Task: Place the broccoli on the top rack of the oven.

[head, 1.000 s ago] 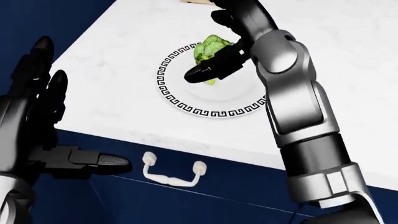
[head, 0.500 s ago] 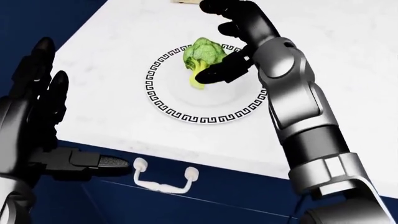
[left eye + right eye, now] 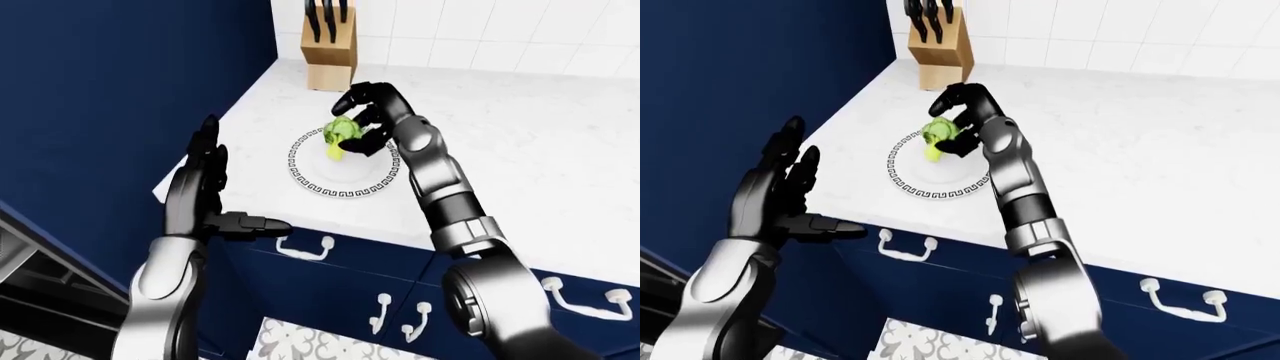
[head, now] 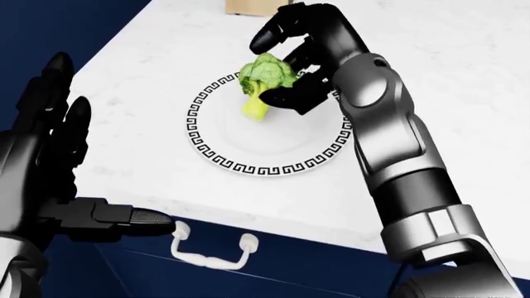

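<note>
Right hand (image 4: 290,65) curled round the broccoli (image 4: 263,77), gripping it just above the plate (image 4: 215,149), upper centre. Left hand (image 4: 58,161) hung open, empty. Oven only partly in sight; placing remained.

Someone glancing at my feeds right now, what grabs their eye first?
The bright green broccoli, gripped in the right hand above the patterned plate at the head view's centre. Next, the left hand at the left edge, fingers spread and empty, beside the white counter.
</note>
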Tool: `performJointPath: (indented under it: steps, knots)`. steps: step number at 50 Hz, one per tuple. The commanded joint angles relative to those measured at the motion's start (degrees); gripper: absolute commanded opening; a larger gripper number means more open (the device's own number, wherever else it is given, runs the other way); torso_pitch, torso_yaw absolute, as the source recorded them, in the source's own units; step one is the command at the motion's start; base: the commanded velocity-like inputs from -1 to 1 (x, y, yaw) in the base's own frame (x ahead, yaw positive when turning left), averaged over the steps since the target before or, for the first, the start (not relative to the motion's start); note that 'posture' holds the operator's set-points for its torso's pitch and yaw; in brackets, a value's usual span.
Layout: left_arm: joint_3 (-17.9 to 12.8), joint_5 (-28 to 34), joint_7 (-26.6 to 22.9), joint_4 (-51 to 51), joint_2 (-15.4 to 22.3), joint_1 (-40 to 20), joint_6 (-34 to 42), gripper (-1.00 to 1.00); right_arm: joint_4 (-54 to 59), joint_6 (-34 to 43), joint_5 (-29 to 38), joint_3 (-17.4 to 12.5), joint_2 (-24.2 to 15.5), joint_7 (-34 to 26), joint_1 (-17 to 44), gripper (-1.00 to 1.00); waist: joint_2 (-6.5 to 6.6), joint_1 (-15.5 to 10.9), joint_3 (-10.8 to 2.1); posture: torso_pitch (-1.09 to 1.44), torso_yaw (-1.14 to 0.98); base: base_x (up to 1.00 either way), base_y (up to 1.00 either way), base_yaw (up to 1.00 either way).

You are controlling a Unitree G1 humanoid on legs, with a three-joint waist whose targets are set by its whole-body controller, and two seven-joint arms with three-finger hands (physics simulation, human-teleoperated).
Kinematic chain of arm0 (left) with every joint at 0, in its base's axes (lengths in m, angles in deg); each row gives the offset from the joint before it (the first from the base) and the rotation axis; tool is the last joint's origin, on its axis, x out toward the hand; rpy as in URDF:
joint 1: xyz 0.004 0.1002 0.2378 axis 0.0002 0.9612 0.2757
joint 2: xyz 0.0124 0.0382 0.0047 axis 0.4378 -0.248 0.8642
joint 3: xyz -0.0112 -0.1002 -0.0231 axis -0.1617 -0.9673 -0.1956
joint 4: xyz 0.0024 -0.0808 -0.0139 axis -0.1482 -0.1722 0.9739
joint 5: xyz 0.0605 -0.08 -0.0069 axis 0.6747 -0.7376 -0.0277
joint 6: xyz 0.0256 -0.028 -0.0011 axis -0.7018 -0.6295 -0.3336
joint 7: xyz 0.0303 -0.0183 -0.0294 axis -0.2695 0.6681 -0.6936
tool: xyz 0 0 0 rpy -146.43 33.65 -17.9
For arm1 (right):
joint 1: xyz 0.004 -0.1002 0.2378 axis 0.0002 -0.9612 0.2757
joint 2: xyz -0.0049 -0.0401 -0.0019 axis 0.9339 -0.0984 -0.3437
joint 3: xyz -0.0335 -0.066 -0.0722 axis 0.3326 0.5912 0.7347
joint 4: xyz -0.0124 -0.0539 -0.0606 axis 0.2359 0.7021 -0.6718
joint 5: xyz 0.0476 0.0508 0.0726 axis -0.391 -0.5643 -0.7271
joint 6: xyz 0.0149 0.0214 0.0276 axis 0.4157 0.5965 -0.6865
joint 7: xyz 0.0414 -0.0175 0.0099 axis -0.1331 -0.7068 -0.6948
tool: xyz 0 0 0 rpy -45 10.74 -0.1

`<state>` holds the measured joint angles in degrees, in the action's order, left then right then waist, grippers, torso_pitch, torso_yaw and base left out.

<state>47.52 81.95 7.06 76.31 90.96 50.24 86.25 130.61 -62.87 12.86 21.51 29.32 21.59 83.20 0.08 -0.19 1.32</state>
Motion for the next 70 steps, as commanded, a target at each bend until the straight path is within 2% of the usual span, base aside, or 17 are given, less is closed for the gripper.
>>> performJointPath:
  steps: [1, 7, 16, 33, 36, 38, 39, 40, 44, 48, 50, 53, 55, 56, 59, 66, 70]
  knots:
    - [-0.3, 0.1, 0.1, 2.0, 0.3, -1.2, -1.8, 1.0, -3.1, -1.4, -0.2, -0.3, -0.5, 1.3, 2.7, -0.62, 0.05, -0.1, -1.59, 0.0, 0.0, 0.0, 0.0, 0.0]
    - [-0.7, 0.0, 0.0, 2.0, 0.4, -1.0, -2.0, 1.0, -11.6, 2.9, -1.0, -0.7, -0.6, 0.0, 1.7, -1.0, 0.06, 0.0, -1.4, 0.0, 0.0, 0.0, 0.0, 0.0]
    - [-1.6, -0.9, 0.6, 5.4, 1.4, -3.7, 2.9, 1.0, -41.3, 18.6, -6.0, -2.8, -2.8, -6.9, -7.5, -1.0, -0.41, -0.3, -1.24, 0.0, 0.0, 0.0, 0.0, 0.0]
    - [-1.1, -1.0, 1.0, 5.8, 1.4, -4.1, 3.6, 1.0, -48.4, 22.3, -6.2, -2.3, -3.4, -8.2, -9.3, -1.0, 1.71, 0.6, -2.61, 0.0, 0.0, -0.23, 0.0, 0.0]
    - [-0.8, -0.9, 1.0, 5.4, 1.3, -4.1, 3.2, 1.0, -48.2, 21.9, -6.6, -2.4, -3.3, -8.0, -9.5, -1.0, 0.1, 1.1, -1.88, 0.0, 0.0, -0.41, 0.0, 0.0]
    - [-0.9, -0.8, 1.0, 5.2, 1.3, -4.2, 3.1, 1.0, -48.5, 22.2, -6.6, -2.2, -3.3, -8.1, -9.6, -1.0, -4.07, 2.0, -2.41, 0.0, 0.0, -0.41, 0.0, 0.0]
    - [-0.9, -0.9, 1.0, 5.8, 1.4, -4.2, 3.6, 1.0, -48.4, 22.1, -6.6, -2.3, -3.3, -8.1, -9.5, -1.0, -1.8, 2.0, -1.96, 0.0, 0.0, -0.41, 0.0, 0.0]
    - [-1.0, -0.9, 1.0, 5.9, 1.3, -4.2, 3.8, 1.0, -48.4, 22.0, -6.6, -2.2, -3.3, -8.1, -9.6, -1.0, -2.83, 1.7, -2.82, 0.0, 0.0, -0.41, 0.0, 0.0]
    - [-1.2, -0.9, 0.9, 5.2, 1.4, -4.0, 2.9, 1.0, -49.0, 22.8, -6.6, -2.0, -3.0, -8.3, -9.3, -1.0, -2.22, 1.2, -3.1, 0.0, 0.0, -0.41, 0.0, 0.0]
    - [-1.3, -1.0, 0.9, 5.4, 1.4, -4.0, 3.1, 1.0, -49.0, 23.0, -6.7, -2.1, -2.8, -8.0, -9.2, -1.0, -0.75, 0.4, -2.28, 0.0, 0.0, -0.34, 0.01, 0.0]
    - [-1.3, -1.1, 0.9, 5.8, 1.5, -4.1, 3.6, 1.0, -48.8, 23.4, -7.2, -3.1, -2.6, -6.4, -8.5, -1.0, 0.42, -0.4, -0.42, 0.0, 0.0, -0.05, 0.05, 0.21]
    - [-1.4, -1.1, 0.9, 6.3, 1.6, -4.4, 4.2, 1.0, -48.9, 23.9, -8.4, -2.9, -3.0, -6.2, -8.8, -1.0, 3.52, -0.9, 1.23, 0.0, 0.0, 0.0, 0.0, 0.97]
    - [-1.4, -1.2, 0.9, 6.7, 1.7, -4.7, 4.9, 1.0, -49.4, 24.6, -8.9, -2.7, -3.1, -6.3, -8.7, -1.0, 8.26, -1.1, -0.28, 0.0, 0.0, 0.0, 0.0, 1.0]
    - [-1.4, -1.2, 0.9, 6.5, 1.7, -4.7, 4.6, 1.0, -49.5, 24.7, -8.9, -2.7, -3.2, -6.2, -8.8, -1.0, 5.45, -1.7, 2.08, 0.0, 0.0, 0.0, 0.0, 1.0]
    - [-1.4, -1.2, 0.9, 6.6, 1.8, -4.9, 4.8, 1.0, -50.2, 25.0, -9.1, -2.5, -3.3, -6.4, -9.0, -1.0, 3.4, -1.5, -1.27, 0.0, 0.0, 0.0, 0.0, 1.0]
    - [-1.0, -1.1, 1.1, 7.2, 1.8, -5.4, 5.7, 1.0, -51.8, 26.4, -9.2, -2.6, -3.5, -6.6, -8.8, -1.0, -1.21, -1.5, 0.81, 0.0, 0.0, 0.0, 0.0, 1.0]
    - [-1.2, -1.0, 1.1, 6.7, 1.9, -5.8, 5.5, 1.0, -52.3, 26.3, -9.4, -2.4, -3.3, -6.5, -9.2, -1.0, -4.8, -1.5, 0.46, 0.0, 0.0, 0.0, 0.0, 1.0]
